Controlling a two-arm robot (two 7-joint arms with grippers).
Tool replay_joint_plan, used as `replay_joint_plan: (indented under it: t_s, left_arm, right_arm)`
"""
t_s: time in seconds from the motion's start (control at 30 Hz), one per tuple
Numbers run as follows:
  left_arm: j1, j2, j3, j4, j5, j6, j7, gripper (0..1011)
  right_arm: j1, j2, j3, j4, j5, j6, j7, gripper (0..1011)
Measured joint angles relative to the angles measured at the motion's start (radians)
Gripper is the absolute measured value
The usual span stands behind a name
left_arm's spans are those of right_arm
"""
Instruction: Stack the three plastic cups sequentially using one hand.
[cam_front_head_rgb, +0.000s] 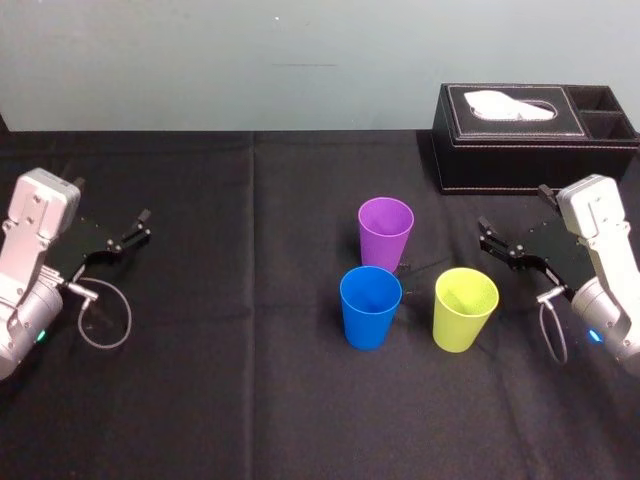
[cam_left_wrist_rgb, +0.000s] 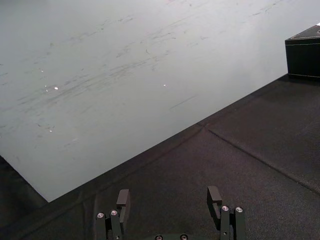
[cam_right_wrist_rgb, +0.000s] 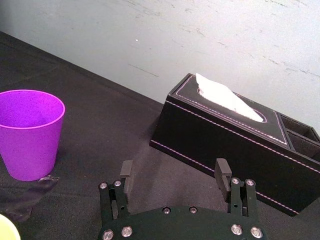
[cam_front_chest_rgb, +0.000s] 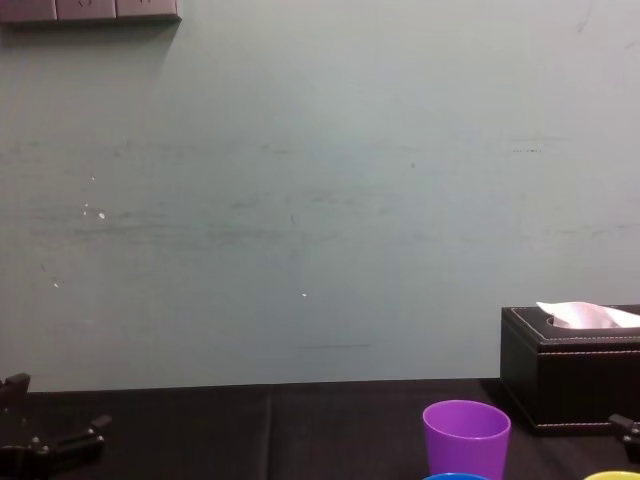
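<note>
Three cups stand upright and apart near the middle of the black table: a purple cup (cam_front_head_rgb: 385, 228) farthest back, a blue cup (cam_front_head_rgb: 370, 305) in front of it, and a yellow-green cup (cam_front_head_rgb: 465, 307) to the right of the blue one. My right gripper (cam_front_head_rgb: 487, 238) hovers open and empty just right of the purple and yellow-green cups. The right wrist view has the right gripper (cam_right_wrist_rgb: 174, 172) with its fingers wide apart, the purple cup (cam_right_wrist_rgb: 30, 132) off to one side. My left gripper (cam_front_head_rgb: 140, 226) is parked open at the far left, empty.
A black tissue box (cam_front_head_rgb: 530, 135) with a white tissue stands at the back right, behind my right gripper. The black cloth covers the table up to a pale wall at the back. A cable loop (cam_front_head_rgb: 105, 320) hangs by the left wrist.
</note>
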Motion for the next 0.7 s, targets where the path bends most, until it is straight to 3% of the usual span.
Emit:
replay_joint_plan:
  t_s: [0.7]
  left_arm:
    - [0.000,0.000,0.000,0.000,0.000,0.000,0.000,1011]
  right_arm:
    - [0.000,0.000,0.000,0.000,0.000,0.000,0.000,1000]
